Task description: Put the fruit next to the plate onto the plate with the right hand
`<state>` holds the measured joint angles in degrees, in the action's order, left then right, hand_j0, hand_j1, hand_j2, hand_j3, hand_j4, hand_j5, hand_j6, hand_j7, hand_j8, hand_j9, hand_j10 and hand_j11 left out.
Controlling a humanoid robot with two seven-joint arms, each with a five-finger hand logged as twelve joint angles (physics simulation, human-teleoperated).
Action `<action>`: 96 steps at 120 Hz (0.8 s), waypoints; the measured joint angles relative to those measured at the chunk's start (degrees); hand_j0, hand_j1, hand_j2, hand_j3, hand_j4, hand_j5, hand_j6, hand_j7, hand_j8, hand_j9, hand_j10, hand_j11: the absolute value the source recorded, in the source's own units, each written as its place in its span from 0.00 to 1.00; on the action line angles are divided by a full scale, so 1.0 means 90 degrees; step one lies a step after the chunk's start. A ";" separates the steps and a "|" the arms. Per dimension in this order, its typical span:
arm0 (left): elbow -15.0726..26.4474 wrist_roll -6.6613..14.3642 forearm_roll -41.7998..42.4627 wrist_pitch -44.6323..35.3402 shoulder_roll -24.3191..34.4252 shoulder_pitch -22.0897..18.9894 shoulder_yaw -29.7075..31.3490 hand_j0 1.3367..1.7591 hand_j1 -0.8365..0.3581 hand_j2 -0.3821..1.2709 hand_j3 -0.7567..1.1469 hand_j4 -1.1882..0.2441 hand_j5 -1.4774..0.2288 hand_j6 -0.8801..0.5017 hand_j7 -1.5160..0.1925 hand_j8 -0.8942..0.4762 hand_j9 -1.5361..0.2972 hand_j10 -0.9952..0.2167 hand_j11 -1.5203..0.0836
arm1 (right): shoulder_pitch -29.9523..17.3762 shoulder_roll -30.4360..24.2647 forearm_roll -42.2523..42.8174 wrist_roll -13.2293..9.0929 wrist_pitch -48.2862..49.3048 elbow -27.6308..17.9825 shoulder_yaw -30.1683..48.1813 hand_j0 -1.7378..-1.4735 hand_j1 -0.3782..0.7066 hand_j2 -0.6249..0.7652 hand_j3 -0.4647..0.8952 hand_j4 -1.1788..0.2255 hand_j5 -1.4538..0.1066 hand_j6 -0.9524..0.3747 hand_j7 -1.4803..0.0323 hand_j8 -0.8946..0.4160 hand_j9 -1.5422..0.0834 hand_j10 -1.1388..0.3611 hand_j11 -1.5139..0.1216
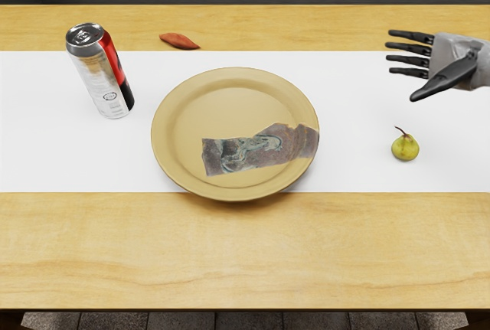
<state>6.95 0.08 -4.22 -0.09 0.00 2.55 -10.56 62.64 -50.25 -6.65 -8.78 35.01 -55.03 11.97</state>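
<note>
If you count it all up, it's a short list: one plate (pixel 222 104), one pear (pixel 405 147), one can (pixel 101 71), one small reddish-orange thing (pixel 178 40) and one robot hand, all on a wooden table (pixel 245 246) with a white runner (pixel 46 146) across it

The plate is tan, sits on the runner and has a blotchy grey-brown patch printed on its near right part. The pear is yellow-green with its stem up. It's off to the right of the plate, well apart from the rim, on the runner, not on the plate

The can stands left of the plate, close but not touching. It's silver with a red and black side. There's some small print on the silver part, too tiny for me to read, so no brand from me. The reddish thing lies behind the plate on bare wood, can't tell what it is

The right hand (pixel 436 60) hangs to the right of the plate and further back than the pear, fingers (pixel 406 48) stretched out flat and spread toward the plate, thumb angled down, holding nothing
</note>
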 joint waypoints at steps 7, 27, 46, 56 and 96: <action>0.0000 0.0000 0.0000 0.0000 0.0000 0.0000 0.0000 0.76 0.97 0.23 0.40 0.82 0.85 0.62 0.87 0.64 0.82 0.80 0.93 | -0.0010 -0.0012 0.0007 -0.0079 0.0000 -0.0004 0.0001 0.30 0.03 0.45 0.34 0.84 0.93 0.72 0.98 0.68 0.95 0.76 0.93; 0.0000 0.0000 0.0000 0.0000 0.0000 0.0000 0.0000 0.76 0.97 0.23 0.40 0.82 0.85 0.62 0.87 0.64 0.82 0.80 0.93 | 0.0000 -0.0025 0.0230 -0.0238 0.0000 0.0112 0.0059 0.30 0.03 0.45 0.34 0.84 0.93 0.72 0.98 0.68 0.95 0.76 0.93; 0.0000 0.0000 0.0000 0.0000 0.0000 0.0000 0.0000 0.76 0.97 0.23 0.40 0.82 0.85 0.62 0.87 0.64 0.82 0.80 0.93 | 0.0005 0.0019 0.1515 -0.0107 0.0000 0.0213 0.0084 0.30 0.03 0.45 0.34 0.84 0.93 0.72 0.98 0.68 0.95 0.76 0.93; 0.0000 0.0000 0.0000 0.0000 0.0000 0.0000 0.0000 0.76 0.97 0.23 0.40 0.82 0.85 0.62 0.87 0.64 0.82 0.80 0.93 | -0.0005 0.0037 0.2242 0.0020 0.0000 0.0202 0.0085 0.30 0.03 0.45 0.34 0.84 0.93 0.72 0.98 0.68 0.95 0.76 0.93; 0.0000 0.0000 0.0000 0.0000 0.0000 0.0000 0.0000 0.76 0.97 0.23 0.40 0.82 0.85 0.62 0.87 0.64 0.82 0.80 0.93 | -0.0208 -0.0084 0.3727 0.0102 -0.1687 -0.1286 -0.0008 0.30 0.03 0.45 0.34 0.84 0.93 0.72 0.98 0.68 0.95 0.76 0.93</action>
<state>6.95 0.08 -4.22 -0.09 0.00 2.55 -10.56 60.77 -51.01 26.90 -7.86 19.83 -66.60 11.91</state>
